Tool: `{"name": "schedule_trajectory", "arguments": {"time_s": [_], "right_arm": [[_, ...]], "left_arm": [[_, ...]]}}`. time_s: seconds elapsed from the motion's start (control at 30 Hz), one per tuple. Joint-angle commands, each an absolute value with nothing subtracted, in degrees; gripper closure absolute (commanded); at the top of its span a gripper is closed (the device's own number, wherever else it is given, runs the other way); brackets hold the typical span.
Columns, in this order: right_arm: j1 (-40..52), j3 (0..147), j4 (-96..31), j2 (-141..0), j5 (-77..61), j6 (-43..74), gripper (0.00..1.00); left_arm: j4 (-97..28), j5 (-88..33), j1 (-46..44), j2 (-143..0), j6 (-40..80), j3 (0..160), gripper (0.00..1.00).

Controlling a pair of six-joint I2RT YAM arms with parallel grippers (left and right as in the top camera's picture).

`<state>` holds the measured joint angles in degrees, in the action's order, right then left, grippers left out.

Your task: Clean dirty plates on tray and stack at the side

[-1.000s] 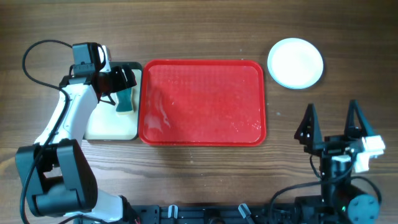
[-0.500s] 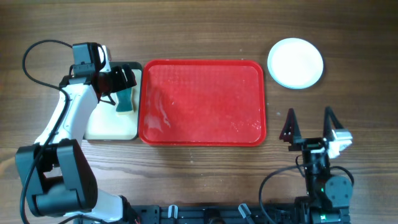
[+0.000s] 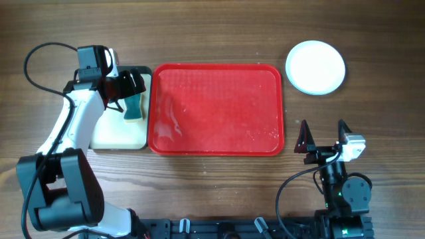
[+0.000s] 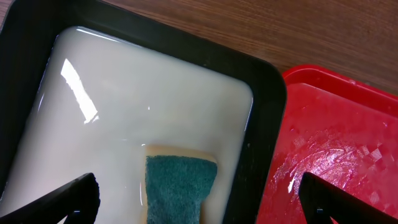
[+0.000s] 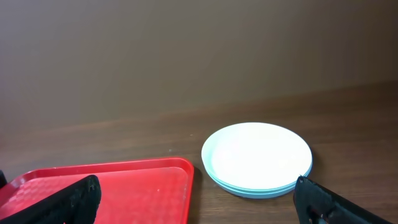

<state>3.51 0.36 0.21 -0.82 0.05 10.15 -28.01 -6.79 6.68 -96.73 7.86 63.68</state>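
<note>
The right pincer [image 3: 323, 136] stands wide, its two fingers well apart and nothing between them, about halfway up the overhead view, just off the near right corner of the red tray [image 3: 216, 109]. The left pincer [image 3: 129, 93] is also spread wide, over the black-rimmed tray [image 4: 264, 124] by the left edge.

From overhead the plates [image 3: 315, 67] read as one white disc near the far right corner. The right wrist view shows them from the side as a stack, a white top with pale blue rims under it. The left wrist view shows what the arm hides from above: a green-topped sponge [image 4: 179, 186] lies in the cream inside of the small tray, between the left fingers and touched by neither, and the red tray's surface glistens wet.

A second ago the right pincer was further toward the right edge. It has since swung left and now sits closer to the red tray. The left arm, sponge and plates have not moved.

The plates lie on the bare table off the red tray's far right corner, well apart from the right pincer and roughly straight ahead of it.
</note>
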Motion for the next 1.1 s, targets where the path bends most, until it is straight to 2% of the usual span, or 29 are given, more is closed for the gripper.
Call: {"name": "schedule_trajectory", "arguments": {"time_s": [0.0, 0.83, 1.07], "right_arm": [[3.7, 0.3, 0.3, -0.3, -0.4, 9.2, 0.00], [3.7, 0.3, 0.3, -0.3, -0.4, 9.2, 0.00], [3.7, 0.3, 0.3, -0.3, -0.4, 9.2, 0.00]], "left_arm": [[-27.8, -7.2, 6.5, -96.9, 8.4, 63.6, 0.00], [-27.8, -7.2, 6.5, -96.6, 8.4, 63.6, 0.00], [-27.8, -2.9, 6.6, -92.9, 8.4, 63.6, 0.00]]}}
